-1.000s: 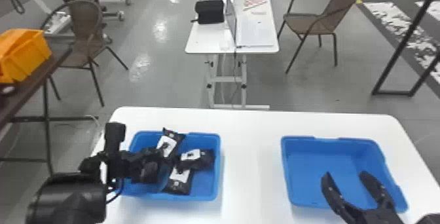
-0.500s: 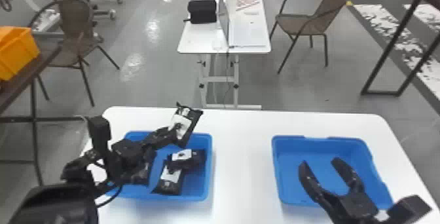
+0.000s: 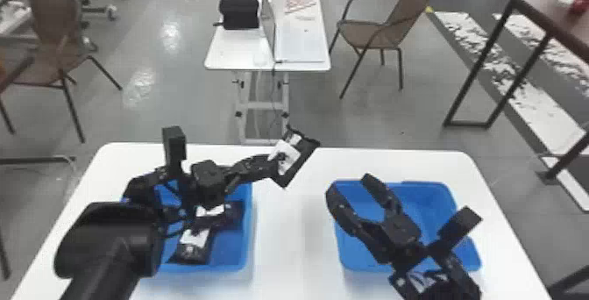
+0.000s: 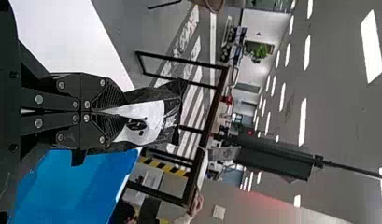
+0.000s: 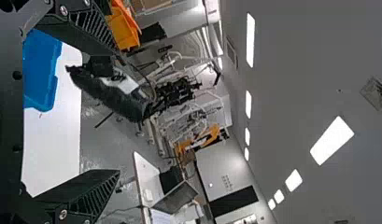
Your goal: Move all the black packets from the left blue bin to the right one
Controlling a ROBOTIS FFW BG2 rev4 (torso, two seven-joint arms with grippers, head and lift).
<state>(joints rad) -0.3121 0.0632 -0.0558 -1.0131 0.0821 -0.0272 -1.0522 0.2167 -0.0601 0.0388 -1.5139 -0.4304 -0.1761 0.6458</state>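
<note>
Straight out past my left hand (image 3: 271, 164), well apart from it, I see a white rectangular table (image 3: 232, 55) with pale metal legs, bearing a soft black case (image 3: 239, 13) and an open laptop (image 5: 175, 197). A brown woven chair (image 3: 372, 33) with dark metal arms stands well beyond my right hand (image 3: 351, 182); a matching chair (image 3: 54, 27) is far out to my left hand's left. Well to my right hand's right rises a dark metal table frame (image 3: 486, 58). A leafy green plant (image 4: 258, 53) sits far beyond my left hand.
</note>
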